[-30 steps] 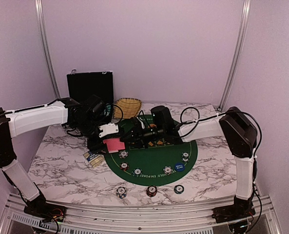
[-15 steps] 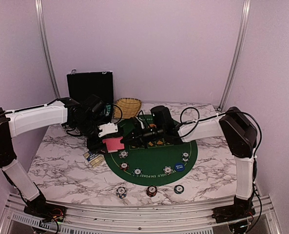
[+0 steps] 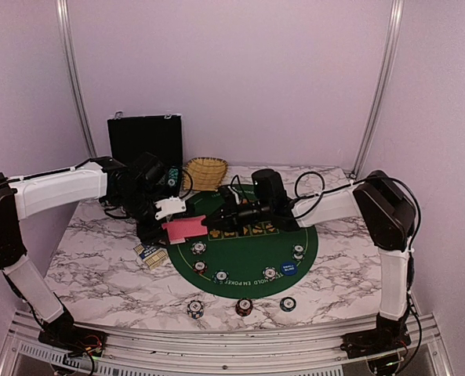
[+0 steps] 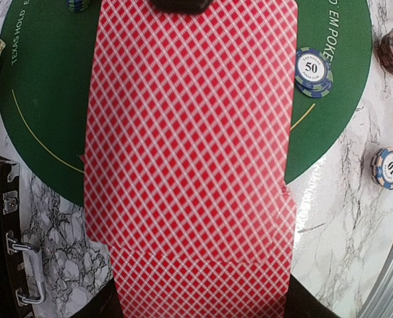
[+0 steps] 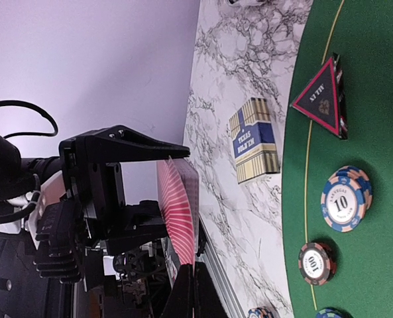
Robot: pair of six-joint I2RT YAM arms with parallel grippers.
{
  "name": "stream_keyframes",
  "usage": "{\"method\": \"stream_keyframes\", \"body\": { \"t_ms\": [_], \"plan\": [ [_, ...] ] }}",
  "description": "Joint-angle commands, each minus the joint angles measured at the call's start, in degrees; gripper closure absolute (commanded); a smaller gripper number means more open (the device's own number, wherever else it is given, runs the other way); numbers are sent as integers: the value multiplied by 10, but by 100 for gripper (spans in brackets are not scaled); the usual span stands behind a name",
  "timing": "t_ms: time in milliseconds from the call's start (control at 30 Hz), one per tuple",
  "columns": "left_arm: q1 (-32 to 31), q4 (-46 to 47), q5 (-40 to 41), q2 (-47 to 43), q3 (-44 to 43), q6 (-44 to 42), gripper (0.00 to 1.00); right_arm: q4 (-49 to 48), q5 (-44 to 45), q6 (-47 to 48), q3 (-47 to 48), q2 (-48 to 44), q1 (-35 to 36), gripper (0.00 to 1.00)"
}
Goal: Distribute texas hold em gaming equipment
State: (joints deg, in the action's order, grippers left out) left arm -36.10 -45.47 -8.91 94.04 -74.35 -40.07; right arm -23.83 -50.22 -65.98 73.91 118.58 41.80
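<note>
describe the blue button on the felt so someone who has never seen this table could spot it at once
Find the round green mat on the marble table. Near its front edge, right of centre, the blue disc lies beside striped chips. It alone is solid blue, with no striped rim.

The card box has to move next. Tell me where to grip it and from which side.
Grip the card box across its two long edges, coming straight down from above. It lies flat on the marble table beside the green mat, and nothing stands against its long edges, so there should be room to close.
</note>
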Motion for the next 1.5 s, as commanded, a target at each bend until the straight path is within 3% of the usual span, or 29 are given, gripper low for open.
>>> {"method": "stream_keyframes", "body": {
  "t_ms": [0, 300, 967, 1233, 1367, 1467],
  "plan": [
    [8, -21, 2, -22, 15, 0, 100, -12, -11, 9, -3, -22, -19, 100],
    [19, -27, 9, -45, 36, 2, 100, 36, -10, 48, 37, 15, -49, 100],
    [23, -45, -11, -71, 39, 17, 99, 194, 74, 111, 344, 240, -34, 100],
    [23, -46, -14, -72, 44, 15, 99, 236, 120, 141, 363, 255, -31, 100],
    [23, -46, -16, -70, 41, 16, 100, 261, 137, 158, 369, 254, -29, 86],
    [22, -46, -18, -69, 40, 18, 99, 279, 148, 173, 371, 245, -28, 62]
  ]
}}
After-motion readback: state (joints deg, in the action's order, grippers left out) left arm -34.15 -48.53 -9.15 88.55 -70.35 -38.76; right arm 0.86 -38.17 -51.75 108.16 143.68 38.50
